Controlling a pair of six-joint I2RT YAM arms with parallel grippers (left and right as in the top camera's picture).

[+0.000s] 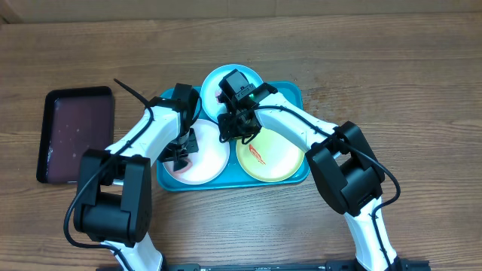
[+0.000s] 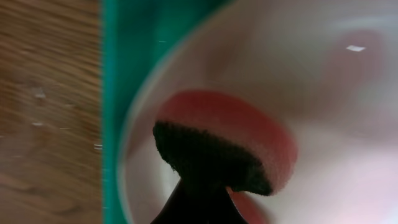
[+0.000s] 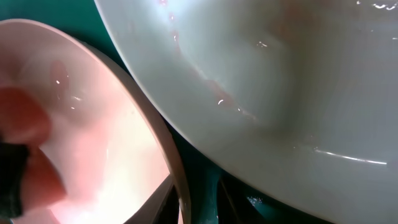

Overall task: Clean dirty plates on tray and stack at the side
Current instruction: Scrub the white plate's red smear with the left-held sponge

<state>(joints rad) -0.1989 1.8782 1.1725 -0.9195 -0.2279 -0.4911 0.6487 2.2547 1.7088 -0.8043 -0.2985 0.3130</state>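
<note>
– On the worktop (image 1: 376,45), seen from above, what lies in the turquoise tray (image 1: 290,94)?
– All three plates. The pale blue plate (image 1: 213,79) is at the far edge. The white plate (image 1: 211,162) is near left, and the yellow-green plate (image 1: 275,159) near right carries a red smear (image 1: 256,153). A dark maroon tray (image 1: 75,132) sits well apart, to the left.
– And the arms?
– The left fingers (image 1: 179,154) are down on the white plate. The right fingers (image 1: 235,129) hang where the three plates meet.
– What does the left wrist camera give?
– It is blurred, but the left fingers pinch a red sponge (image 2: 249,130) with a dark scrubbing face. It is pressed onto the white plate close to its rim, with the tray wall just beside.
– The right wrist camera?
– The pale blue plate fills the upper right, with faint red streaks (image 3: 217,93) on it. The right fingers stand either side of the white plate's rim. Whether they clamp it, I cannot tell.
</note>
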